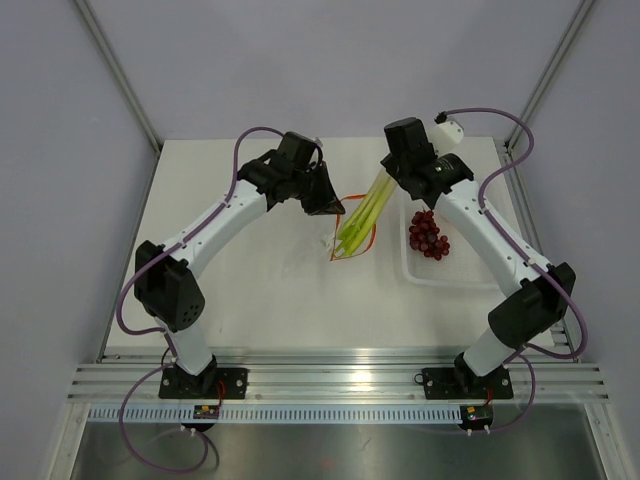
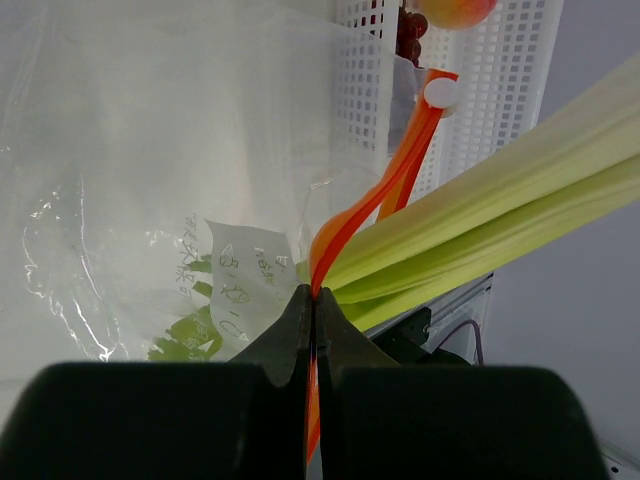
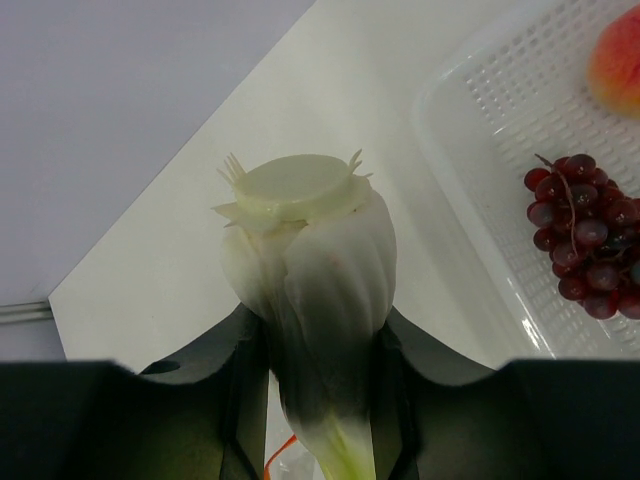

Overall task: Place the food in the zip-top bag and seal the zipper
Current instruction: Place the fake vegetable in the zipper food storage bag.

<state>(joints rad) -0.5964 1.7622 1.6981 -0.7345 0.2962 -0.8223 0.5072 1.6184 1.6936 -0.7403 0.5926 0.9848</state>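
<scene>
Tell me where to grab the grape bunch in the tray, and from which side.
Take the grapes from straight above, closing across the middle of the bunch or on the brown stem running along its top. It lies flat in the tray, whose raised walls would likely block a sideways approach.

Illegible dark handwriting on a white paper slip [image 2: 240, 285] behind the zip-top bag's [image 2: 150, 150] clear plastic.

Pale-green stalks [image 1: 362, 213], dark red grapes [image 1: 428, 234], orange-red zipper [image 2: 372, 200], white grid-patterned tray [image 3: 485, 95], orange-pink peach [image 3: 618, 60]
</scene>
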